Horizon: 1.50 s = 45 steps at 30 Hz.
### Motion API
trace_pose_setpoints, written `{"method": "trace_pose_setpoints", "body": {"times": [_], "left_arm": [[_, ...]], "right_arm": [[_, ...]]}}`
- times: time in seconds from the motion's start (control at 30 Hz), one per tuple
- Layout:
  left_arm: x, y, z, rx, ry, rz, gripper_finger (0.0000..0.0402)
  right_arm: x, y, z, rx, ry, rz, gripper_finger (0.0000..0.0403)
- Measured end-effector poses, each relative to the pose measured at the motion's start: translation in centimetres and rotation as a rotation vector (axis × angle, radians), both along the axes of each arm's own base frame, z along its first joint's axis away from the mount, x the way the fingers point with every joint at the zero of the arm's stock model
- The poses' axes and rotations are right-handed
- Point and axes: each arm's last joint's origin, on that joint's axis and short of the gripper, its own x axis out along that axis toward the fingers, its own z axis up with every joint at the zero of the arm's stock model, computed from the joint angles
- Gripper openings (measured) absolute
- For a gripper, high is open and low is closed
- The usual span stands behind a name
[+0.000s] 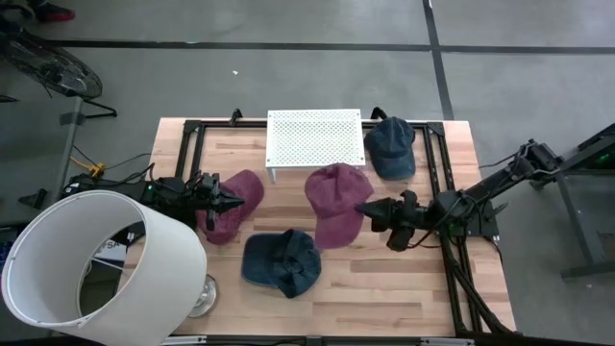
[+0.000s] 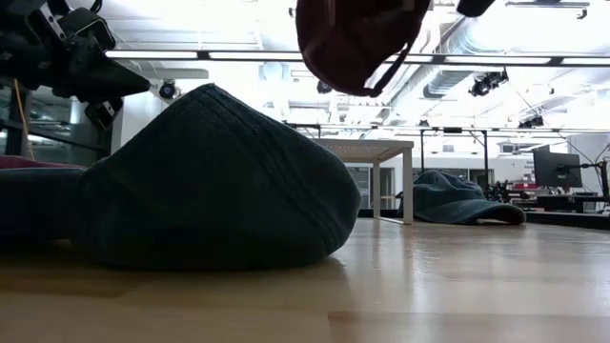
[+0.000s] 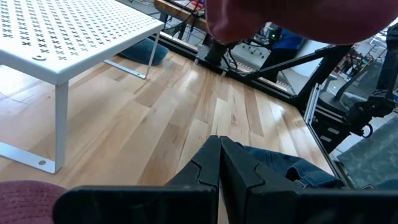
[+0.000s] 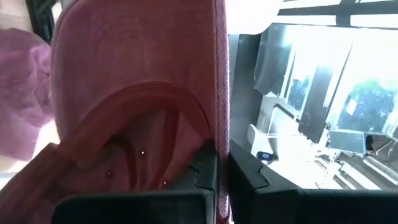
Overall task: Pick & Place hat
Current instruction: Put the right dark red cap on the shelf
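Two maroon caps and two blue caps are in view. My right gripper (image 1: 370, 210) is shut on one maroon cap (image 1: 336, 202), which hangs high above the table in the low view (image 2: 357, 38). My left gripper (image 1: 231, 200) is shut and hovers over the other maroon cap (image 1: 240, 197), which lies crown up near the table's left side. One blue cap (image 1: 281, 261) lies near the front edge and fills the low view (image 2: 210, 181). The other blue cap (image 1: 390, 146) lies to the right of the white perforated rack (image 1: 315, 137). My right gripper pinches the maroon cap's rim edge (image 4: 219, 118) between its two fingers (image 4: 245, 171), coming level from the table's right side. The cap's inside faces the wrist camera. The cap is lifted clear of the table and hangs from the fingers (image 2: 357, 38).
A large white lampshade (image 1: 96, 259) stands at the near left corner. The white rack on thin legs (image 3: 62, 37) sits at the far middle. Black frame rails (image 1: 447, 163) run along the far and right edges. Bare wood (image 1: 384, 279) lies right of the near blue cap.
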Motion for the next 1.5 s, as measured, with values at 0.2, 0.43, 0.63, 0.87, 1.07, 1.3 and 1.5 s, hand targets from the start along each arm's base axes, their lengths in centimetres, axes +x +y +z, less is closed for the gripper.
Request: {"method": "trace_pose_setpoints", "body": {"times": [0.2,0.43,0.63,0.87,1.07,1.3,1.5], "left_arm": [[0.0,0.0,0.0,0.000,0.000,0.000,0.0001],[0.0,0.0,0.0,0.000,0.000,0.000,0.0001],[0.0,0.0,0.0,0.000,0.000,0.000,0.0001],[0.0,0.0,0.0,0.000,-0.001,0.002,0.0001],[0.0,0.3,0.3,-0.010,-0.030,0.120,0.0001],[0.0,0.5,0.4,-0.103,-0.059,0.191,0.0001],[0.0,0.5,1.3,-0.146,-0.160,0.186,0.0001]], "right_arm": [[0.2,-0.7,0.2,-0.005,-0.017,0.007,0.0006],[0.2,-0.3,0.6,0.010,-0.014,-0.007,0.0006],[0.3,0.0,1.1,0.034,0.013,0.020,0.0006],[0.4,-0.3,0.9,0.062,0.042,-0.056,0.0006],[0.5,-0.3,0.6,0.095,0.064,-0.075,0.0006],[0.6,-0.3,0.5,0.101,0.069,-0.098,0.0006],[0.6,-0.6,0.5,0.134,0.066,-0.125,0.0006]]}}
